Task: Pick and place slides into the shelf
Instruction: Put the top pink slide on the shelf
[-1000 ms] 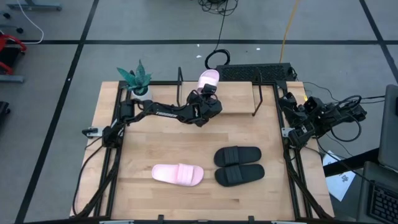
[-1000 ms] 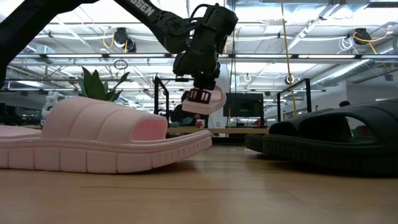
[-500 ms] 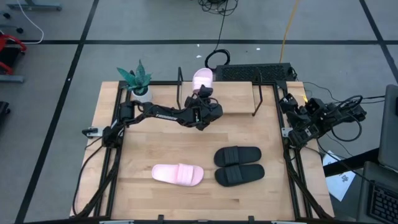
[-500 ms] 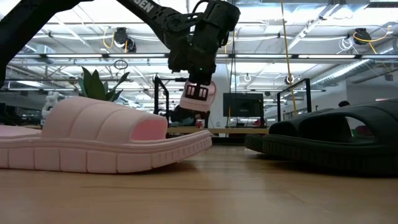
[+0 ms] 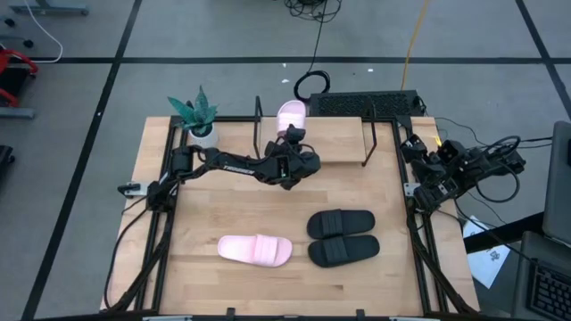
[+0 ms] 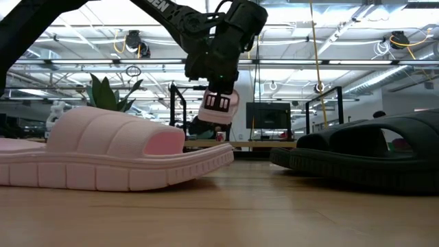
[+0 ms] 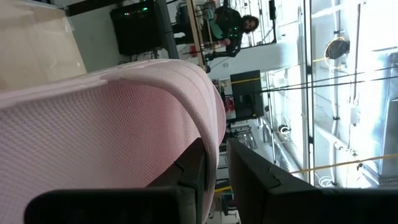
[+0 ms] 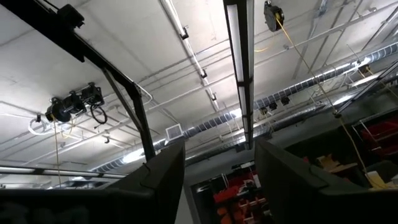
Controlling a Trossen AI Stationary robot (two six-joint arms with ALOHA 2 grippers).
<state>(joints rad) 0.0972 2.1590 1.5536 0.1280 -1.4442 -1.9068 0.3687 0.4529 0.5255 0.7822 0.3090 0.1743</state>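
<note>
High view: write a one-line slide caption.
Left tool holds a pink slide at the shelf; three slides remain on the table.

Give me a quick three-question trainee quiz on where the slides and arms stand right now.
1. True or false: the left gripper holds a black slide.
2. How many slides lie on the table? A) two B) three C) four
3. Fill in: the right gripper waits at the table's ____ edge.

Key: 1 false, its fingers pinch the pink slide over the shelf. 2 B: one pink slide, two black slides. 3 right.
</note>
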